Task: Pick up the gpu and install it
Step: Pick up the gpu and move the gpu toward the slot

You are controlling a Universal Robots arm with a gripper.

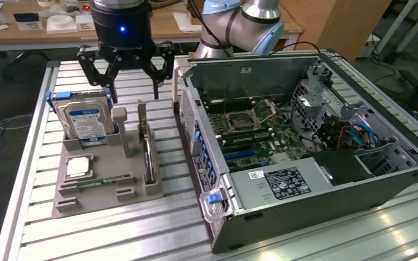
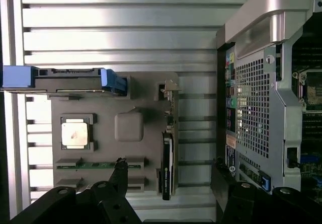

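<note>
Exterior view. Found gripper (image 1: 133, 89) hanging above the hard-drive end of the grey tray (image 1: 107, 204), jaws spread wide, nothing held. Found gpu (image 1: 146, 149) standing on edge in the tray slot along the side nearest the computer case (image 1: 318, 179), lower than the gripper and clear of both fingers. Noted hard drive (image 1: 85, 122) upright at the tray corner away from the case, processor (image 1: 78, 166) flat in a tray pocket, memory stick (image 1: 96, 185) lying in the tray beside the processor.

Wrist view. Looked straight down on the tray (image 2: 133, 126). Found gpu (image 2: 167, 158) edge-up along the tray's case-side edge, lined up between the two parted fingers (image 2: 119, 171) of the gripper (image 2: 170, 166), touching neither. Noted processor (image 2: 75, 132) and memory stick (image 2: 95, 166) on the tray's other half, hard drive (image 2: 70, 79) at its end, case (image 2: 261, 108) just beside the tray.
</note>
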